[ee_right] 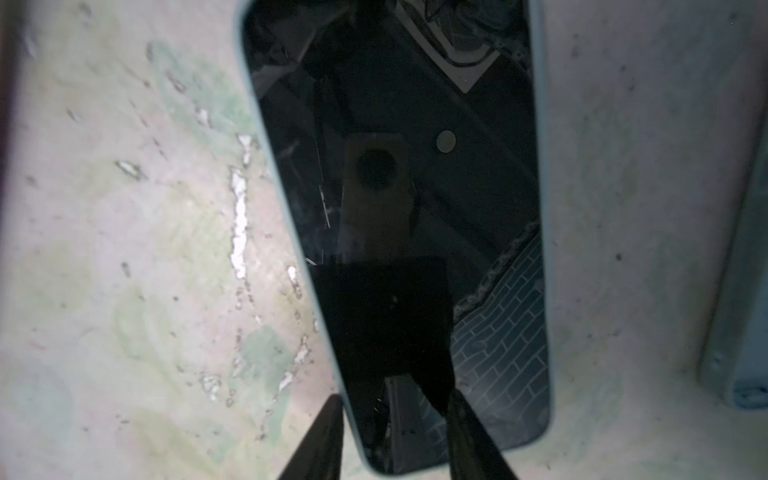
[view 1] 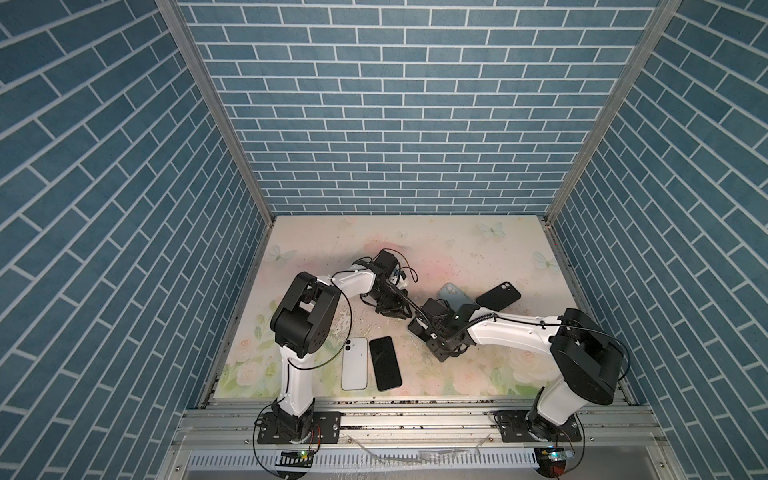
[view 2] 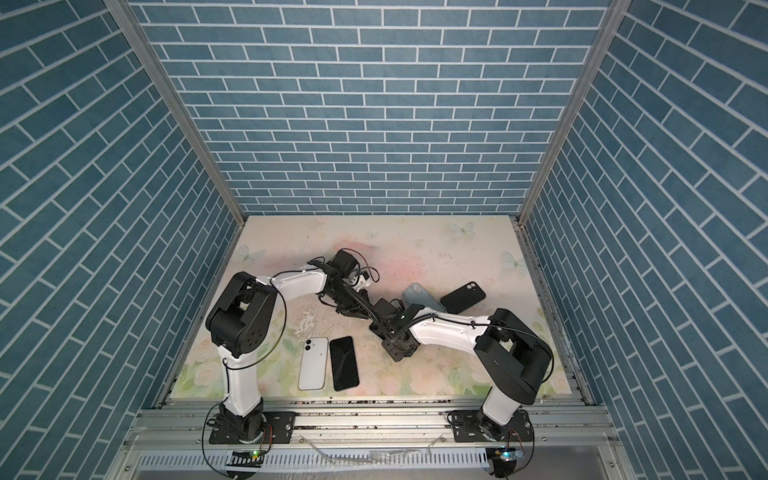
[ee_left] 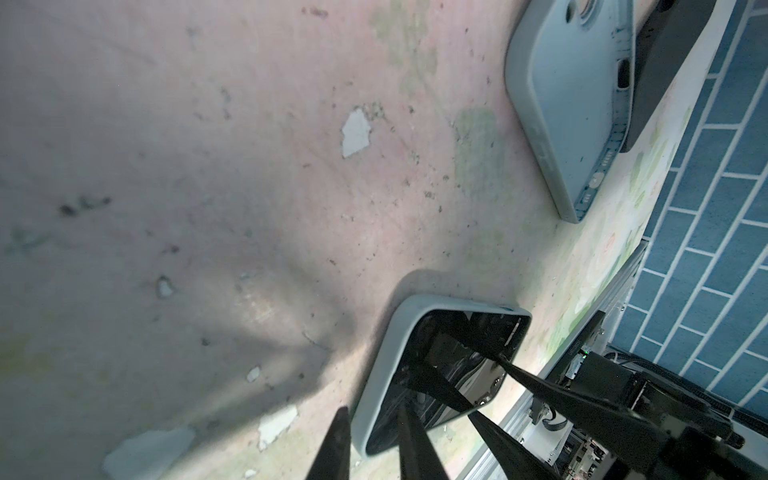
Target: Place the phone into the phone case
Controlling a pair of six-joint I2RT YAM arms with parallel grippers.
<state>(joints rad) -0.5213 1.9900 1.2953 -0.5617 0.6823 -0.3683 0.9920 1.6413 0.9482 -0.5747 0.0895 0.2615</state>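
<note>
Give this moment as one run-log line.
cased phone: flat on table, screen up | left gripper: part open, at its rim | right gripper: open, straddling its rim

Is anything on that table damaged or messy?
Yes. The flowered table cover is worn: its print has flaked off in white patches, thickest just behind the white phone. Farther back, the grey-blue case and the black case lie askew, edges touching.

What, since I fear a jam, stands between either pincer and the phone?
Nothing visible. The phone lies in its case; the left pincer stands part open at the case rim, the right pincer straddles a long edge, one finger over glass.
</note>
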